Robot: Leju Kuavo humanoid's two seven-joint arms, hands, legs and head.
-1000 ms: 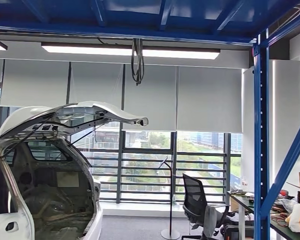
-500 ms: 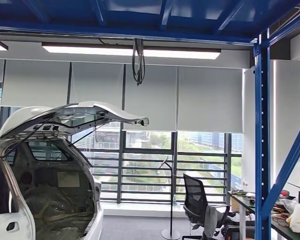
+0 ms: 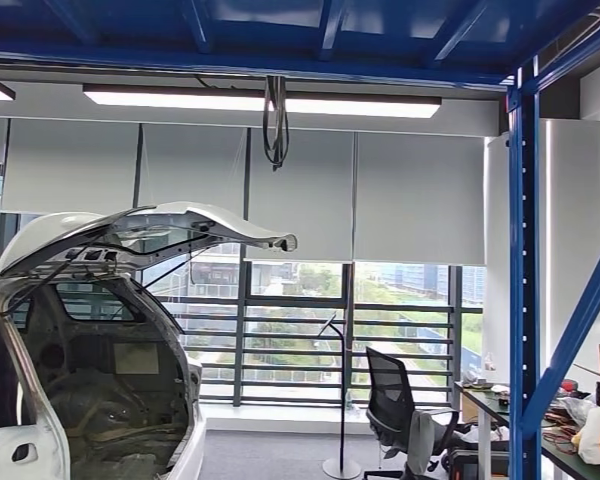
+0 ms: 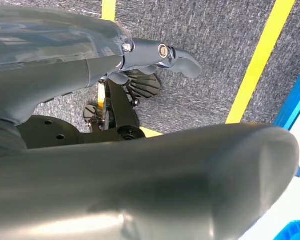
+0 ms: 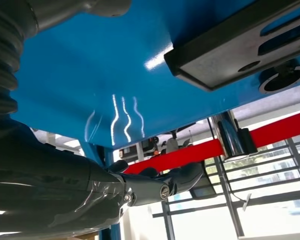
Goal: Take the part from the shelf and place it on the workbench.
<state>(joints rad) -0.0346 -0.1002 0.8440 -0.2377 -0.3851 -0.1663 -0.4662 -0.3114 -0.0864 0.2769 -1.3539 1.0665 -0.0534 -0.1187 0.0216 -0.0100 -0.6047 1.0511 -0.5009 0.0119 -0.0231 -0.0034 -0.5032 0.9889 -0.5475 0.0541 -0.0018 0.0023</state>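
Observation:
In the right wrist view a flat black metal part [image 5: 239, 42] with slots and a round hole lies against a glossy blue surface [image 5: 103, 85]. My right hand [image 5: 152, 185] reaches out alongside that blue surface, short of the part, its dark fingers stretched forward with nothing between them. In the left wrist view my left hand [image 4: 156, 55] hangs over grey carpet, fingers extended and apart from the thick grey thumb [image 4: 201, 175], holding nothing.
The head view looks across a room: a white car [image 3: 93, 350] with its hatch raised at left, an office chair [image 3: 395, 410], a blue steel column [image 3: 523, 300] and a cluttered desk [image 3: 576, 420] at right. Yellow floor lines [image 4: 260, 60] cross the carpet.
The head view shifts very slightly; nothing in the scene has moved.

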